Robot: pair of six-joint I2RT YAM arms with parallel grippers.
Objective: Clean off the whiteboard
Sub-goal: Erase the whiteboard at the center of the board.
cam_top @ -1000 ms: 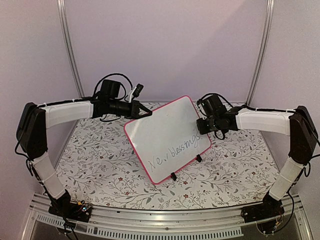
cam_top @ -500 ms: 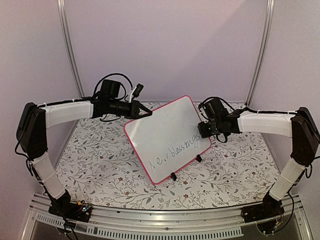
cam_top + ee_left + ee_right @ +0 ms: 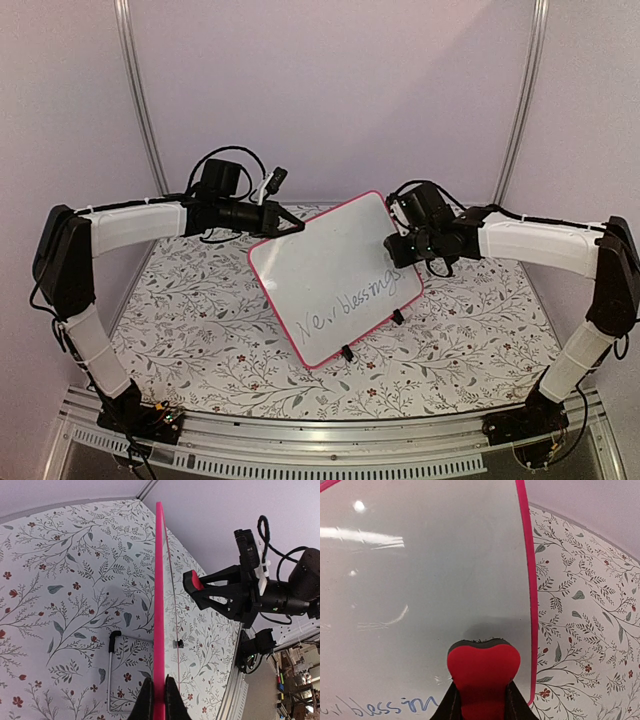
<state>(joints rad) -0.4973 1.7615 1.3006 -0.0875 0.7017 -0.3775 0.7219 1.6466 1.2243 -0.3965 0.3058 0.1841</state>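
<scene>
The whiteboard (image 3: 330,270) stands tilted on small black clip feet, white with a pink rim. Blue-grey handwriting (image 3: 350,305) runs along its lower right part. My left gripper (image 3: 292,226) is shut on the board's upper left rim, which the left wrist view shows as a pink edge (image 3: 159,595) between the jaws of that left gripper (image 3: 159,700). My right gripper (image 3: 482,707) is shut on a red eraser (image 3: 483,672). Its dark felt faces the whiteboard (image 3: 420,580) near the right rim, above the handwriting (image 3: 385,707). The left wrist view shows the eraser (image 3: 192,580) slightly off the board.
A floral cloth (image 3: 200,320) covers the table. A wire stand (image 3: 111,670) lies behind the board. An aluminium rail (image 3: 330,440) runs along the near edge between the arm bases. Plain walls close off the back and sides.
The right gripper with the eraser dipped slightly, then moved up and to the left over the board's right side. The left gripper, the board and the writing are unchanged.
</scene>
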